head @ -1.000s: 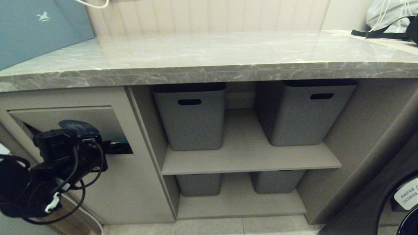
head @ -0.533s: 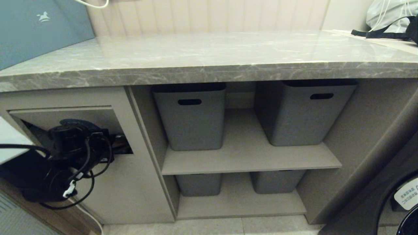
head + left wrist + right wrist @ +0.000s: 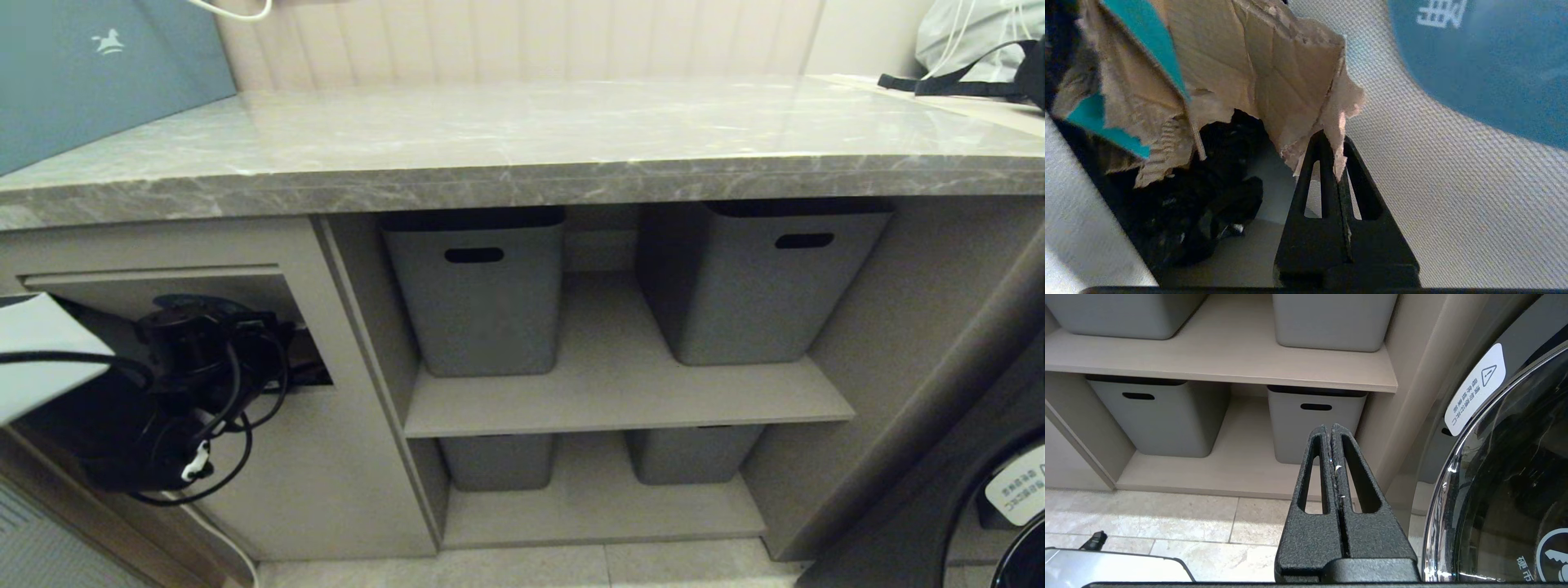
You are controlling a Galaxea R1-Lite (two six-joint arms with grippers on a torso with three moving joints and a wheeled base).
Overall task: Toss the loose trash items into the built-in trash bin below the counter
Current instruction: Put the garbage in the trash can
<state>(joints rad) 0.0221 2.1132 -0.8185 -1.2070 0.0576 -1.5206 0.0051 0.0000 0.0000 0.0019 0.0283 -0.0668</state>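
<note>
I have the left gripper (image 3: 1331, 141) pushed into the bin (image 3: 245, 245) below the bench (image 3: 522, 131), its flap (image 3: 1453, 171) tipped inward by the arm; the fingers (image 3: 1316, 171) are clenched on a torn corner of the card (image 3: 1257, 61), which hangs ahead of them over the dark hollow of the bin, where a crumpled black liner (image 3: 1208, 204) lies; so the step in hand, as I judge it, is the drop itself, with the card already past the opening; the next move calls for letting the fingers go while the card is clear of the flap and the frame, then drawing the arm straight back so the flap can swing to without catching the cables; the card's long axis runs roughly on from the fingers, deeper into the bin, brown cardboard back toward the wrist camera and turquoise face showing only at the far edges; whether it leans on the bin wall I cannot quite tell, since the close view cuts it off; the risk I see is the ragged paper snagging between the fingers when they part; the right gripper (image 3: 1331, 430) is parked low by the shelves with the tubs (image 3: 1167, 416), fingers pressed together on nothing; the packet is in none of my views, and the bench top shows no loose trash.
</note>
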